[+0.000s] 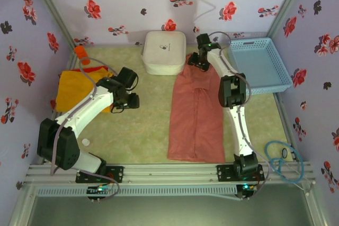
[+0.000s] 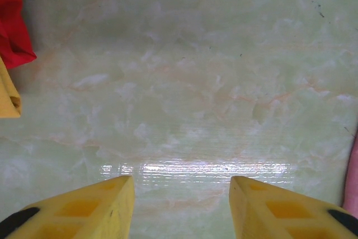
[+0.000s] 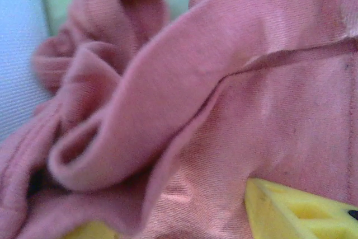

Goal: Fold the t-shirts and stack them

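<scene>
Floral wallpaper on three sides, pale green marbled table (image 1: 143, 130) underneath.

Left gripper (image 2: 182, 205) hangs over bare tabletop. Its yellow fingers (image 2: 95, 208) are spread apart with nothing between them. Around it in the left wrist view:
- a corner of the red t-shirt (image 2: 14, 20) at the upper left edge
- a corner of the yellow-orange t-shirt (image 2: 8, 96) just below that
- a sliver of the salmon-pink t-shirt (image 2: 352, 177) at the far right edge

From above, this gripper sits left of centre, between the yellow-orange and the pink cloth, apart from both.

Right gripper (image 3: 173, 208) is down in the salmon-pink t-shirt. The cloth is bunched in thick folds, fills the gap between the fingers and covers most of the left one. The fingers stand apart, but I can't tell whether they actually pinch the cloth.

From above, the right arm is stretched to the far end of that shirt, with the gripper at its rumpled top edge, just beside the white box (image 1: 164, 51). The shirt lies lengthwise at centre-right as a narrow strip with a lengthwise fold line. Its near end is close to the rail.

The yellow-orange t-shirt is folded by the left wall, with the red one showing along its far edge. A small orange object (image 1: 80, 52) lies just beyond them. The light blue basket (image 1: 259, 66) sits in the far right corner, right of the right arm. A blue cable coil (image 1: 283, 157) lies at near right.
</scene>
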`<state>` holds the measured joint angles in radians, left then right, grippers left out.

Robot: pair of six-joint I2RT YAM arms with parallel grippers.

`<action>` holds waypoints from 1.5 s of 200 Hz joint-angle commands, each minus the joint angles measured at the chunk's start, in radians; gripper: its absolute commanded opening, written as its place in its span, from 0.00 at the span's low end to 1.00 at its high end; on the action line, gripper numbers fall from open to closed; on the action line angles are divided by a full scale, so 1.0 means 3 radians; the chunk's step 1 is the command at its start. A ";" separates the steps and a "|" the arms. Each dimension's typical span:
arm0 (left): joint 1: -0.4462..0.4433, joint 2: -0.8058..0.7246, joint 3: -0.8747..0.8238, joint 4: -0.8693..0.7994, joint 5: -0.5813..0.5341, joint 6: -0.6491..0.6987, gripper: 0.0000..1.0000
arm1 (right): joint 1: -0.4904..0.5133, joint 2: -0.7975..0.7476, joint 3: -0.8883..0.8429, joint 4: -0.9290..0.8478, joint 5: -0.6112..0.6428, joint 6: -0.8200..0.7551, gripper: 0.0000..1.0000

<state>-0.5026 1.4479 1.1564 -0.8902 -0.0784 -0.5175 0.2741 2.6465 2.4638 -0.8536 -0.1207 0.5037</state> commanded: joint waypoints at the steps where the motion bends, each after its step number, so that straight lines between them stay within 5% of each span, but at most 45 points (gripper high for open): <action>1: 0.0024 -0.0066 -0.0055 -0.0024 -0.0021 0.0004 0.48 | 0.0082 0.0181 0.0116 -0.0068 -0.0124 -0.0038 0.59; 120: 0.0024 -0.0092 -0.0112 0.0007 -0.0021 -0.0014 0.48 | 0.0245 0.0252 0.0172 0.0133 -0.0388 -0.0081 0.60; 150: 0.0024 -0.0087 -0.0127 0.0007 -0.0022 -0.0022 0.48 | 0.0231 0.0234 0.0175 0.0005 -0.0136 -0.0156 0.60; 193: 0.0025 -0.0071 -0.0109 0.0050 0.0049 -0.0079 0.48 | -0.0039 0.0106 -0.0046 -0.0336 0.0446 0.0203 0.59; 300: -0.0107 0.0160 0.0008 0.0155 0.0202 -0.0147 0.48 | -0.0313 -0.0123 -0.0229 -0.0201 0.0258 -0.0176 0.63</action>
<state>-0.5156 1.4643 1.1271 -0.8539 -0.0406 -0.5442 0.1810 2.6232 2.4203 -0.8631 -0.0227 0.5030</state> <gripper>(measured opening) 0.482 0.624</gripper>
